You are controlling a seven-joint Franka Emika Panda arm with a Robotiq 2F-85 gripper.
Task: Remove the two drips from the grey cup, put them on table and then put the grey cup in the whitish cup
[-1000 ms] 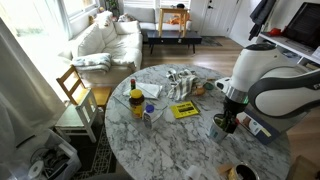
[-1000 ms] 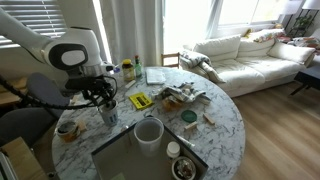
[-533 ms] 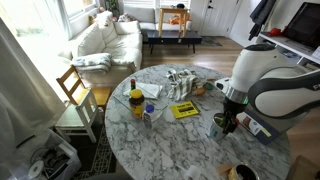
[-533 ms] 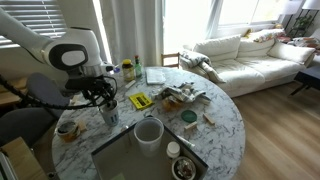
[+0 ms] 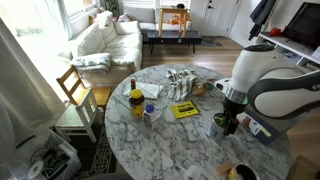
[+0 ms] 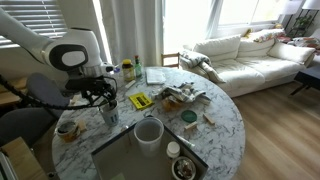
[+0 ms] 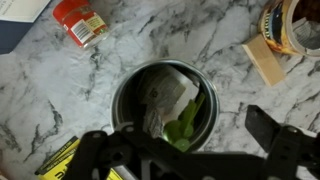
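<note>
My tool point(image 7: 185, 148) hangs spread wide over the grey cup point(image 7: 127, 98), which stands on the table point(image 7: 50, 90). The two drips point(image 7: 170, 102) sit inside it. They look soft and light, so I would pinch their upper edges, not the stiff rim.

Table point(image 7: 50, 85): white marble, grey veining. Grey cup point(image 7: 133, 92): silvery grey, dark inside. Drips point(image 7: 168, 100): one green, one pale tan. Jar lid point(image 7: 80, 20): red-orange. Booklet point(image 5: 185, 110): yellow.
</note>
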